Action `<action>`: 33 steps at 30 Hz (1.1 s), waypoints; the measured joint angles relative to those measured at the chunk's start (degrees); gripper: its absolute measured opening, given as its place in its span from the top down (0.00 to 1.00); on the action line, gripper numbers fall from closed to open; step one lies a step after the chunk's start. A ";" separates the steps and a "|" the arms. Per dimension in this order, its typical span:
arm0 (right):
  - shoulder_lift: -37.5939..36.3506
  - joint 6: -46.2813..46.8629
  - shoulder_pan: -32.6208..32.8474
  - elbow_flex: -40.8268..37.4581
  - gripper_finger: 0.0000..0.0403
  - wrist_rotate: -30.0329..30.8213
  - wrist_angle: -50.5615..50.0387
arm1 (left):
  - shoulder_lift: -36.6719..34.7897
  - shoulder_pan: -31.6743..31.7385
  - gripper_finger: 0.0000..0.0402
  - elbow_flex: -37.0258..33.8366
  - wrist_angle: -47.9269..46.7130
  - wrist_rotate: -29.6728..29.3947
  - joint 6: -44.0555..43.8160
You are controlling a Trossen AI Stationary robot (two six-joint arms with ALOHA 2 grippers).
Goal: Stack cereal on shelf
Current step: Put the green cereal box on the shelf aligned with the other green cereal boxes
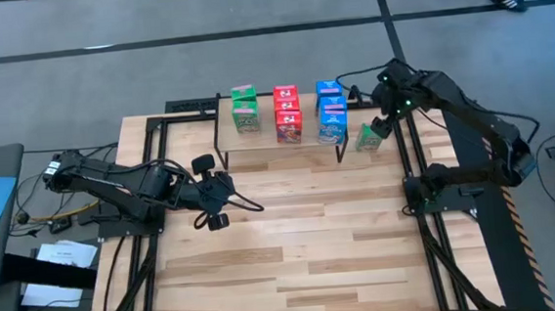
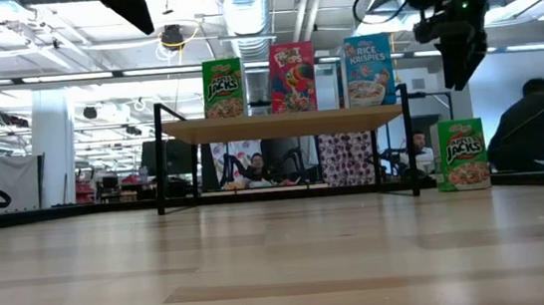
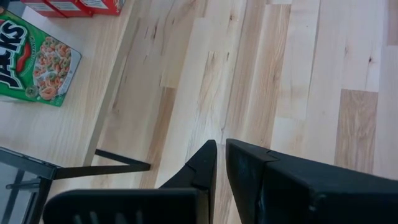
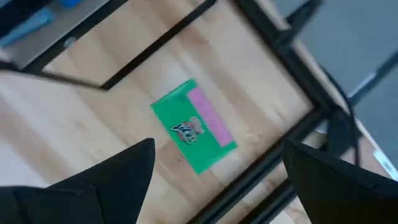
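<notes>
One green cereal box (image 1: 367, 138) stands on the bench beside the shelf (image 1: 282, 152); my right gripper (image 1: 388, 111) hovers released above it, left gripper (image 1: 213, 191) clenched

green boxes (image 1: 244, 109) | red boxes (image 1: 287, 115) | blue boxes (image 1: 330, 112) | light-wood shelf (image 2: 279, 125)

You see a pale, smooth slatted-wood desk (image 1: 293, 233), a light-wood shelf (image 2: 279, 124) on thin black metal legs, and glossy printed cardboard cereal boxes (image 2: 290, 76).

Green cereal box (image 3: 34, 59) and red boxes (image 3: 74, 6) cut off at left wrist frame edge. Rear boxes hidden behind front row (image 2: 292, 76) in low view.
</notes>
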 joint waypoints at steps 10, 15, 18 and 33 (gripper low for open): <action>4.41 -7.70 -0.08 0.00 0.07 -1.33 -0.78 | 0.00 0.00 0.94 0.00 0.00 0.02 -0.58; 5.31 -7.76 -1.00 -0.49 0.07 -1.35 -1.56 | 0.00 0.00 0.94 0.00 0.02 0.02 -0.66; 5.53 -6.88 -1.62 -2.65 0.07 -1.33 -1.08 | 0.00 -0.02 0.94 0.00 0.04 0.02 -1.13; 5.33 -7.08 -2.03 -7.37 0.07 -1.31 3.21 | 0.00 0.00 0.94 0.00 0.28 0.02 -2.27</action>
